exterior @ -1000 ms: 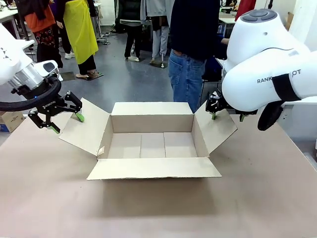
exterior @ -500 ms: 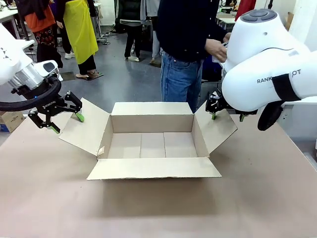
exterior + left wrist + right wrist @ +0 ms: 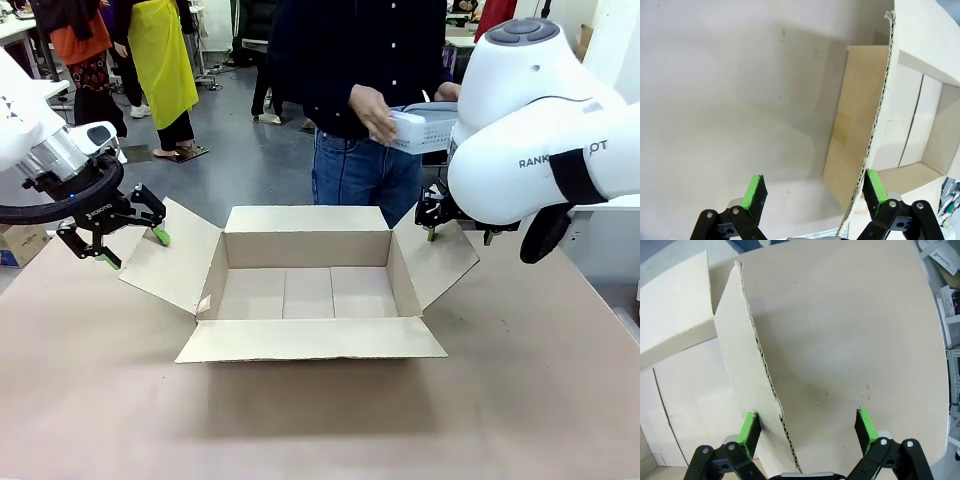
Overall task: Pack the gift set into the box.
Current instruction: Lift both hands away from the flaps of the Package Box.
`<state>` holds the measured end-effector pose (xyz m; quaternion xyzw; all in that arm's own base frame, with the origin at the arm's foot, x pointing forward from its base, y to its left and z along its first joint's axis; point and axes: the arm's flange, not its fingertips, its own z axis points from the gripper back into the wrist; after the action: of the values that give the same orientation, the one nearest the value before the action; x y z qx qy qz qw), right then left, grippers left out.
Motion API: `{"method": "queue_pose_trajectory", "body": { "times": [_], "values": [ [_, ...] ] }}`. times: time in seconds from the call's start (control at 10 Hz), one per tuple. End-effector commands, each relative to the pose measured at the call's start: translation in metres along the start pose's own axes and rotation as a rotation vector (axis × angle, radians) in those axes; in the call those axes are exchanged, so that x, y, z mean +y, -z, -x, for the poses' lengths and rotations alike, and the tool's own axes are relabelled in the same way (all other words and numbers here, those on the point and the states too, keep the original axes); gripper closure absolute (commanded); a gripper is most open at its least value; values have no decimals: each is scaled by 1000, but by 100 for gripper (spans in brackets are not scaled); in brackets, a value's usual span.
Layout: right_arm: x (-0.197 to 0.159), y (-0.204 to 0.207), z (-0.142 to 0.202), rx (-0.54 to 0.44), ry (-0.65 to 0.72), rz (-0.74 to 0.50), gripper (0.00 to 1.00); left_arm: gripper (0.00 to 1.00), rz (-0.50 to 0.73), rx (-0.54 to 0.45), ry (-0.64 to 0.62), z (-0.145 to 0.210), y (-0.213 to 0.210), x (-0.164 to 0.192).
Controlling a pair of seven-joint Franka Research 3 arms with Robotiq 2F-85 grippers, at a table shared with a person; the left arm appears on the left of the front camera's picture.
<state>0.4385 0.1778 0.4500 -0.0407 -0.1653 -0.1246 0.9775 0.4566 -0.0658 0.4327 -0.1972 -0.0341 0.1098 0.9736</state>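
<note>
White right arm with black lettering; black left gripper, 2 green pads; person in dark shirt, blue jeans.

a: where's the front camera?
b: near side of the table, facing across it at the box, mid-range.
a: and the wrists?
b: close over the left flap and right flap, looking down. all share the box.

Matt corrugated cardboard box on smooth matt table; perforated plastic tray; glossy white right arm shell.
</note>
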Motion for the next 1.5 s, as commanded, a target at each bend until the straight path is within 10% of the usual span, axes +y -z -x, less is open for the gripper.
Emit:
{"method": "queue_pose_trajectory", "body": {
  "times": [0.0, 1.4],
  "values": [
    [3, -1, -3, -18, 17, 26, 0, 0, -15, -7, -10, 1, -2, 0],
    [3, -1, -3, -18, 17, 26, 0, 0, -15, -7, -10, 1, -2, 0]
  ]
}}
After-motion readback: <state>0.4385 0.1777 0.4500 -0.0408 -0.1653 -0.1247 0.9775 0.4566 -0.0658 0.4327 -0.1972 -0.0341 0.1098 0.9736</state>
